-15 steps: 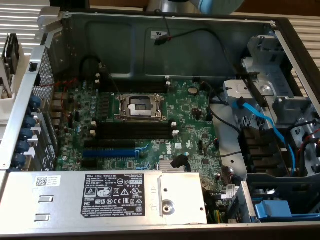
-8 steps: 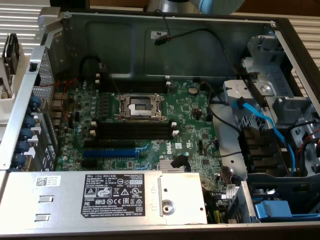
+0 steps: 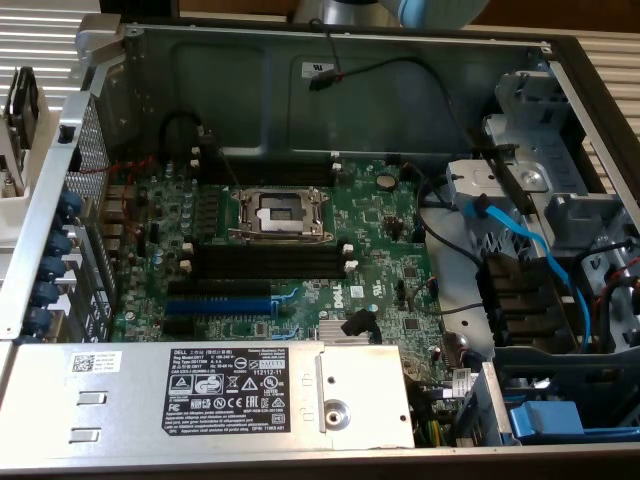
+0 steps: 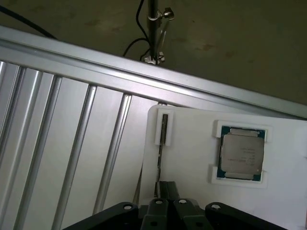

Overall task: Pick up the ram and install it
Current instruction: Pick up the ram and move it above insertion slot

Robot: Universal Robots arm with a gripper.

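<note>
The claw (image 4: pixel 165 188) is clenched on nothing, not on the ram (image 4: pixel 159 167), which stands edge-on in the white holder's (image 4: pixel 192 143) slot just beyond it, presenting thin faces for pinching.

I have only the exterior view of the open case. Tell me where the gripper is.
Observer: The gripper is over a white tray.
Operator: Find the ram.
Observer: The ram stands edge-on in a white holder on that tray, reaching the shut gripper.
Operator: Report anything else there.
Observer: A processor chip sits in white corner brackets beside it.
</note>
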